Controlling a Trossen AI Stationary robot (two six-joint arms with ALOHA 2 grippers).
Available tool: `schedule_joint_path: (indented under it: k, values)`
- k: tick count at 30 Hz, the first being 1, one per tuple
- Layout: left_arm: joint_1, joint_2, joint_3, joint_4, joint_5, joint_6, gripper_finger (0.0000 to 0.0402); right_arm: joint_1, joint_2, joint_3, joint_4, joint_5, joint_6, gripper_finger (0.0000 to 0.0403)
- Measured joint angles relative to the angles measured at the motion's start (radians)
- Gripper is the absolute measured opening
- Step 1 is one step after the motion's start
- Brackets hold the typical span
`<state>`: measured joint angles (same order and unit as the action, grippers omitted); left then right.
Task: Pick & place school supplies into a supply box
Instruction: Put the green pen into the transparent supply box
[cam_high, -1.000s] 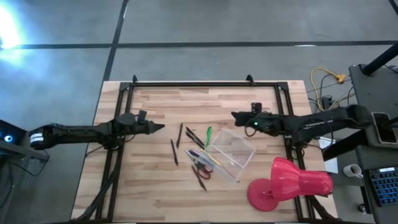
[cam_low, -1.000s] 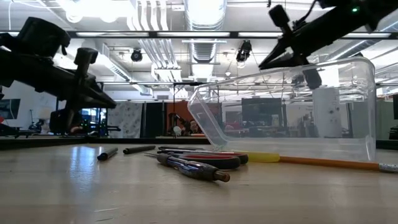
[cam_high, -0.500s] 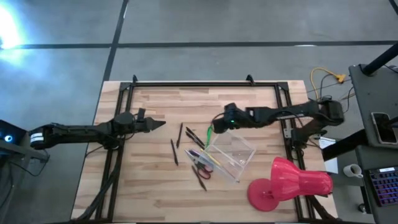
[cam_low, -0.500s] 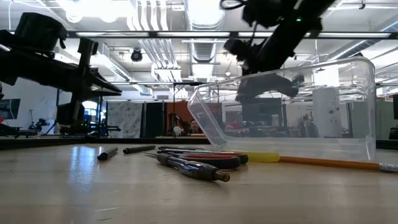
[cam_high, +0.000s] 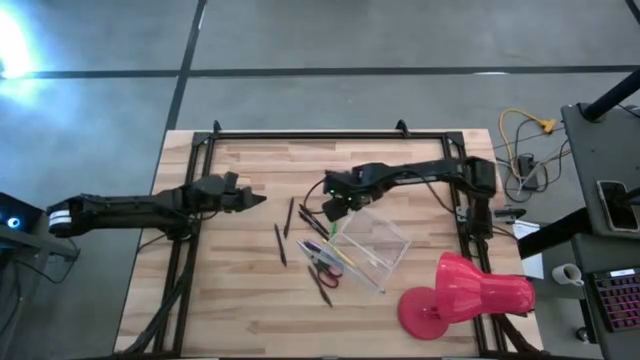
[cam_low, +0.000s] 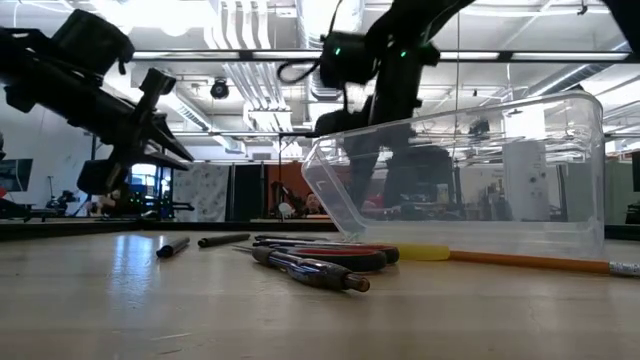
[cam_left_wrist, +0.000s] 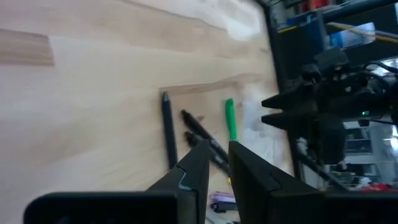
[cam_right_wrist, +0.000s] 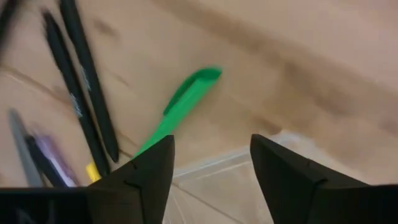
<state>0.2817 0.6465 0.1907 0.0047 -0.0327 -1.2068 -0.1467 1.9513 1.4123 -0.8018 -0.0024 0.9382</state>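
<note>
The right hand (cam_high: 332, 203) is hovering with fingers apart over the green pen (cam_right_wrist: 180, 102), just beside the supply box (cam_high: 371, 246) near the table's (cam_high: 250, 300) middle; the left hand (cam_high: 252, 200) is waiting toward the left edge, fingers nearly together.

wooden table (cam_high: 240, 290), seen from above. the supply box (cam_high: 372, 247) lies right of centre, with the lamp-shaped object (cam_high: 465, 293) on the table's right edge, near it on its right and nearer the front. the scissors (cam_high: 322, 262) lie just left of the box, touching its side. a pen (cam_high: 336, 214) lies just behind the box's left corner, two more pens (cam_high: 312, 221) left of it, then a black pen and another black pen further left. the right gripper (cam_high: 334, 196) hangs over the pens behind the box; the left gripper (cam_high: 252, 200) hangs at the table's left, well apart.
</note>
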Motion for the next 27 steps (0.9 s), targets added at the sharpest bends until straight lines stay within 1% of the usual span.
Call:
schedule_joint_path:
  k: [3, 4, 7, 11, 18, 23, 27]
  values:
    - [0.0, 0.004, 0.002, -0.002, 0.001, 0.0, 0.0046, -0.004, 0.067, 0.03, -0.003, -0.072, -0.005, 0.0203]
    - [0.0, 0.003, 0.001, -0.001, 0.001, 0.0, 0.0046, -0.004, 0.086, 0.042, -0.003, -0.081, -0.011, 0.0201]
    - [0.0, 0.004, -0.004, -0.005, 0.004, 0.0, 0.0046, -0.004, 0.124, 0.084, -0.003, -0.084, -0.022, 0.0194]
    - [0.0, 0.003, -0.004, -0.008, 0.006, 0.0, 0.0046, 0.002, 0.134, 0.117, -0.013, -0.083, -0.024, 0.0189]
    - [0.0, 0.003, -0.004, -0.009, 0.007, 0.0, 0.0046, 0.001, 0.143, 0.122, -0.01, -0.082, -0.034, 0.0196]
    - [0.0, 0.003, -0.008, -0.01, 0.007, 0.004, 0.0046, 0.002, 0.193, 0.126, 0.021, -0.078, -0.038, 0.0195]
    - [0.0, 0.003, -0.008, -0.01, 0.008, 0.02, 0.0046, 0.003, 0.219, 0.138, 0.013, -0.066, -0.086, 0.0186]
